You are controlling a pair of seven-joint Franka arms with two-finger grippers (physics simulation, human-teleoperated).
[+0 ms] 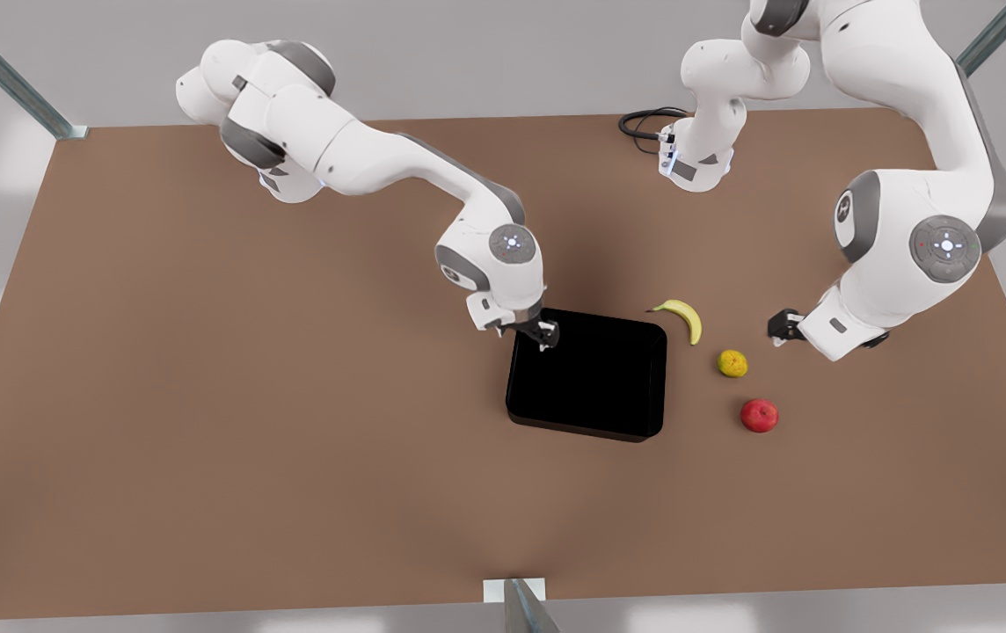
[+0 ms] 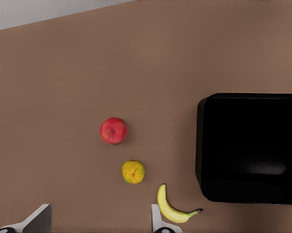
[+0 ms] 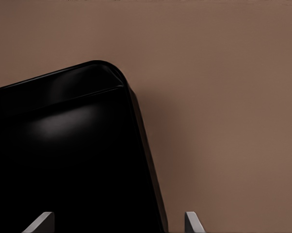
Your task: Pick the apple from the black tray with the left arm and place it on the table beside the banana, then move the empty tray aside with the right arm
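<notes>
The red apple [image 1: 759,415] [image 2: 113,130] rests on the brown table [image 1: 204,396], to the front view's right of the black tray [image 1: 586,374] [image 2: 248,145]. The tray holds nothing. The banana [image 1: 686,316] [image 2: 172,208] lies by the tray's far right corner. My left gripper [image 1: 780,327] [image 2: 98,223] hovers open just right of the banana, holding nothing. At the tray's far left corner my right gripper [image 1: 545,336] [image 3: 117,223] is open, and the tray's rim [image 3: 136,126] passes between its fingers.
A round yellow-orange fruit [image 1: 732,363] [image 2: 133,171] sits between banana and apple. A black cable [image 1: 644,123] coils at the table's back edge near an arm base. Metal frame posts stand at the back corners and at the front edge [image 1: 521,607].
</notes>
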